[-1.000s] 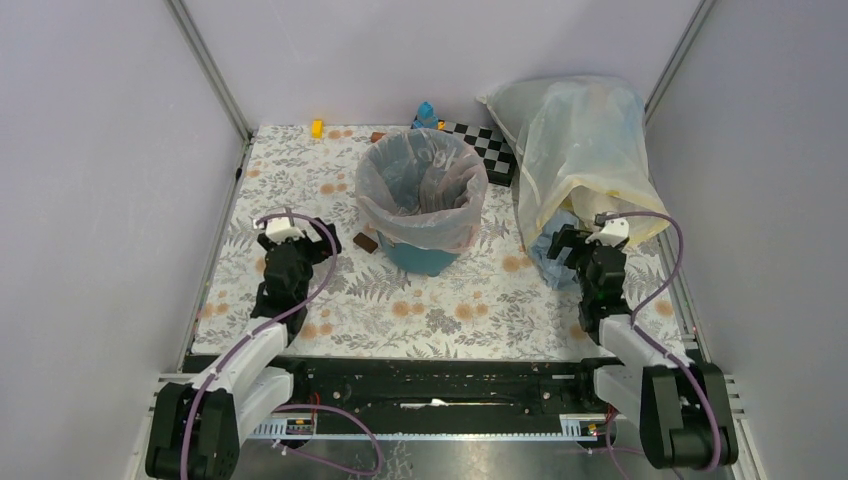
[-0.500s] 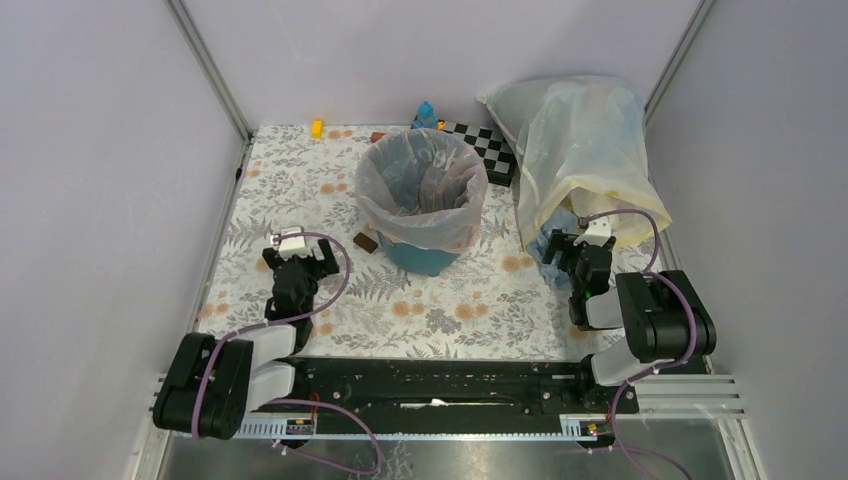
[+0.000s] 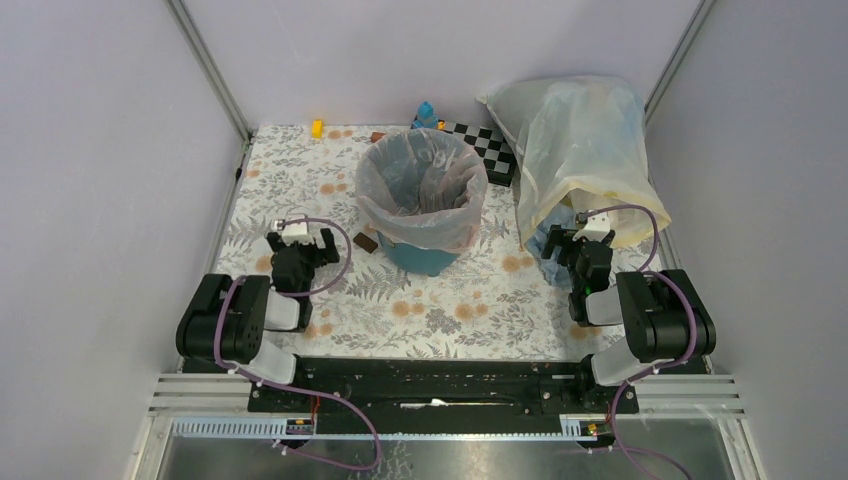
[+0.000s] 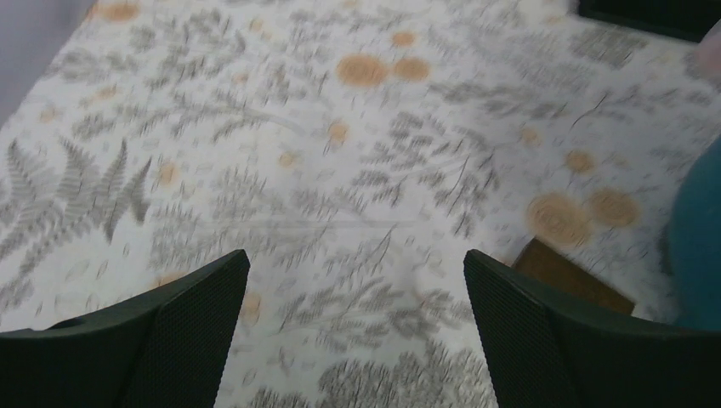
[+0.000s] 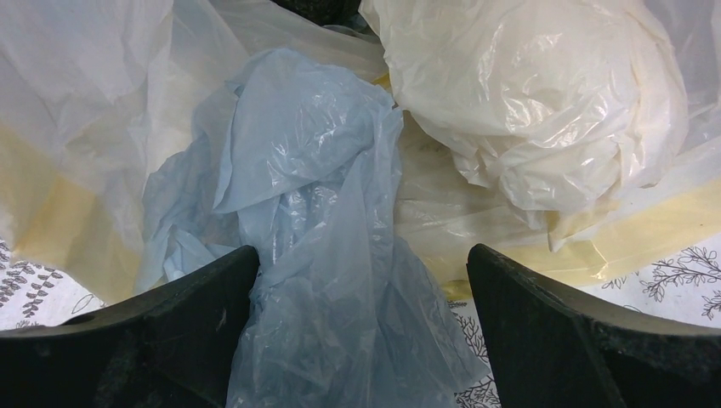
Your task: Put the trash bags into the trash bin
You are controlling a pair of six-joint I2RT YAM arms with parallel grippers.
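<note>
The teal trash bin [image 3: 428, 254] stands at the table's middle, lined with a clear bag [image 3: 421, 186]; its side shows at the right edge of the left wrist view [image 4: 701, 246]. A crumpled pale blue trash bag [image 5: 315, 195] lies at the mouth of a big translucent yellowish bag [image 3: 585, 150], next to a cream bag [image 5: 527, 110]. My right gripper [image 3: 568, 250] is open, and the blue bag's tail lies between its fingers [image 5: 170, 340]. My left gripper [image 3: 300, 246] is open and empty over the floral cloth, left of the bin; it also shows in the left wrist view [image 4: 353, 280].
A small brown block [image 3: 365, 241] lies by the bin's left foot, also in the left wrist view [image 4: 574, 276]. A checkerboard [image 3: 490, 148], a yellow piece [image 3: 317, 128] and a blue figure [image 3: 426, 112] sit at the back. Grey walls close in on both sides.
Both arms have come down toward the table. The right gripper shifted slightly left, toward the blue bag. The left gripper came down low over the cloth, left of the bin.
</note>
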